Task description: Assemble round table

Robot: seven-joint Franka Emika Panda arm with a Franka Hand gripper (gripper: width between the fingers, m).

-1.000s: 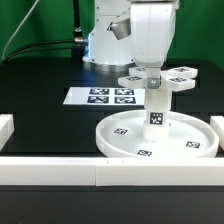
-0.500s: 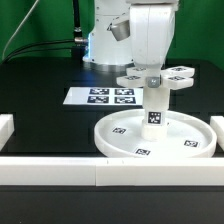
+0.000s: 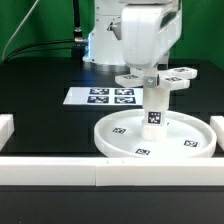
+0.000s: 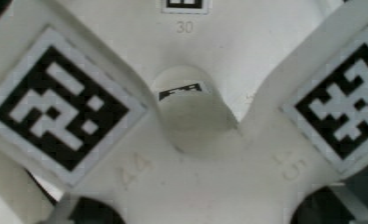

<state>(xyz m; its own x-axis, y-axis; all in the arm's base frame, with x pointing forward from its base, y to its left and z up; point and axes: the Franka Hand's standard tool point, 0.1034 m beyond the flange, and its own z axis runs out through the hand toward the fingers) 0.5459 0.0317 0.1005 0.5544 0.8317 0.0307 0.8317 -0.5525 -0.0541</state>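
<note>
Against the near border of the black table [image 3: 40,110], right of centre in the exterior view, a large white rimmed disc [image 3: 185,148] lies flat with a short thick cylinder leg [image 3: 156,108] standing upright on its hub. On top of the leg sits the cross-shaped piece [image 3: 178,77], its tagged arms spreading level. Directly above that cross hangs the gripper [image 3: 150,70], its fingers reaching down to the cross's middle and pinching it. The wrist view shows the cross [image 4: 184,110] very close, filling the picture. Beyond the disc, toward the exterior view's left, lies the marker board [image 3: 105,97]. White border bars [image 3: 60,172] run along the near edge.
</note>
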